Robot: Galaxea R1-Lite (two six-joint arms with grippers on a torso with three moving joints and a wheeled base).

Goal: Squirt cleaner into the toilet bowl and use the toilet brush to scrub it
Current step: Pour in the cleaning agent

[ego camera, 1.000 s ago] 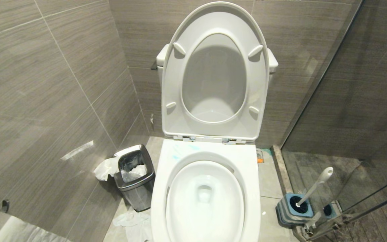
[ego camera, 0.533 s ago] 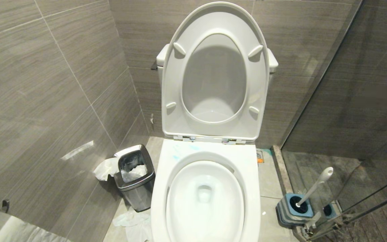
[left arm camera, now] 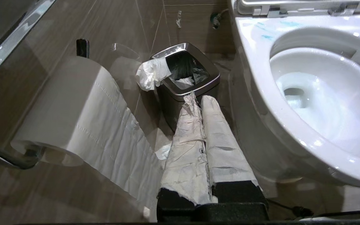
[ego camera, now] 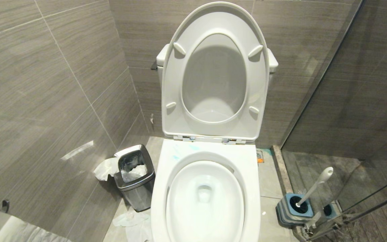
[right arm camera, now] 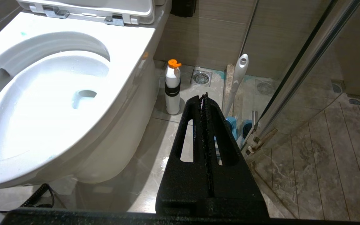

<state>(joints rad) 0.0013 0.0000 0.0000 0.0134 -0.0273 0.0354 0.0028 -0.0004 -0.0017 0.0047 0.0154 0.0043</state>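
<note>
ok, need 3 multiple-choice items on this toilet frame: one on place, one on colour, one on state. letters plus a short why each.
1. Where is the toilet brush?
A. Lying in the bowl
B. Standing in its blue-and-grey holder on the floor, on the robot's right of the toilet bowl
C. Inside the waste bin

2. What colour is the cap of the white bottle on the floor by the toilet?
A. Orange
B. Green
C. Black

3. How does the seat and lid stand?
A. Both down
B. Seat down, lid up
C. Both raised against the tank

Answers:
1 B, the handle rises at a slant out of the holder beside the glass partition.
2 A, the right wrist view shows an orange cap on top.
3 C, the bare ceramic rim lies open, with faint blue cleaner streaks near the hinges.
</note>
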